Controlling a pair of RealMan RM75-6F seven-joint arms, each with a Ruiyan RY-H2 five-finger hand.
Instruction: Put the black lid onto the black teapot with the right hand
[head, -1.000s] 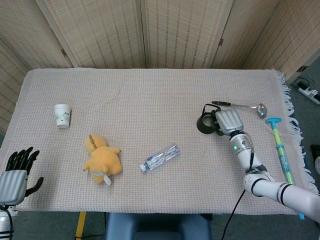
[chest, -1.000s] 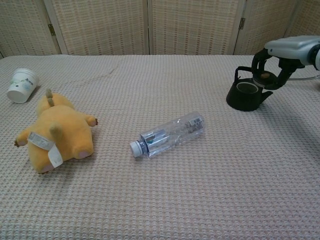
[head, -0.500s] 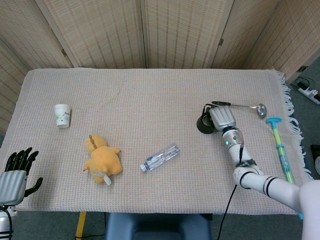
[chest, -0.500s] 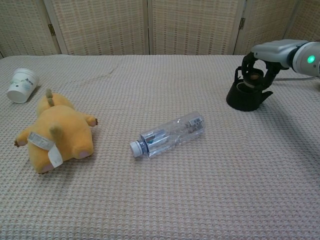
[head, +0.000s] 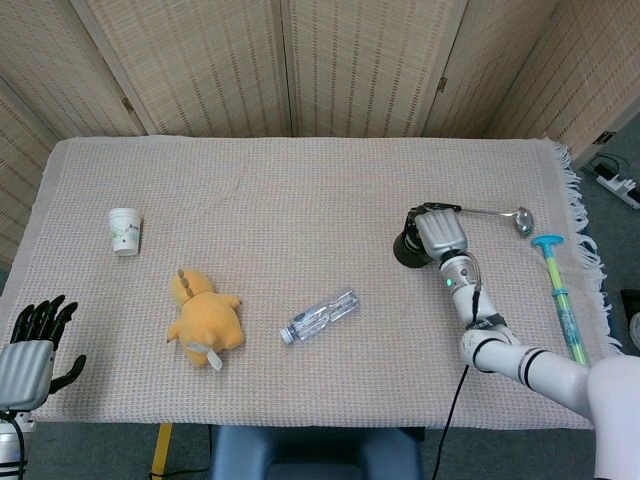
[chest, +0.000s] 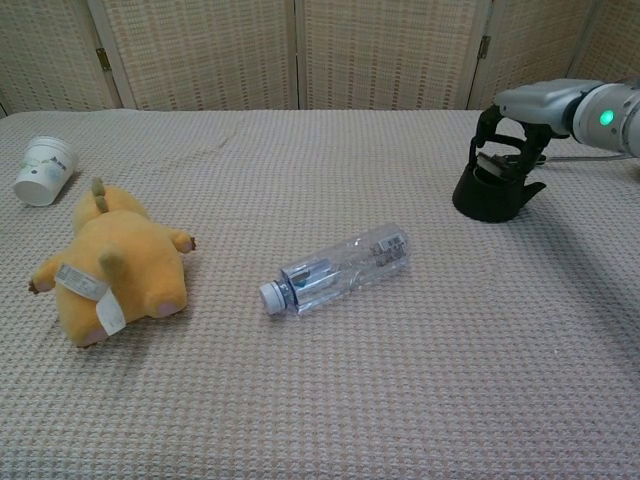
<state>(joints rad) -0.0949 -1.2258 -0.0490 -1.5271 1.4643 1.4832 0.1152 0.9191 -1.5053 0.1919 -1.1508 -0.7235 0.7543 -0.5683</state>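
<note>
Placing step in hand, by the look of it: right hand (chest: 515, 125) directly above the black teapot (chest: 495, 192), fingers curled down around the pot's mouth and handle, near the right edge of the table (head: 300, 190) and roughly midway between its far and near edges. Black lid (chest: 497, 166) apparently pinched at the fingertips right at the opening, tilted, one side lower than the other; not yet seated flat, as far as the chest view allows. Hard to tell from the head view, where the back of the hand covers most of the pot. Exact contact between lid and rim too small to make out. Left hand (head: 30, 352) off the near left corner of the table, fingers spread, holding nothing. Next move likely: level the lid over the mouth, lower until the rim takes it all round, then loosen the fingers and lift straight up, clear of the arched handle. Care needed not to nudge the pot sideways on the woven cloth or snag the handle on the way out. Elsewhere on the table: metal ladle (head: 490, 212) just beyond the pot, toward the far right; clear water bottle (chest: 335, 268) lying near the middle; yellow plush toy (chest: 112, 265) toward the near left; paper cup (chest: 44, 170) by the left edge.
</note>
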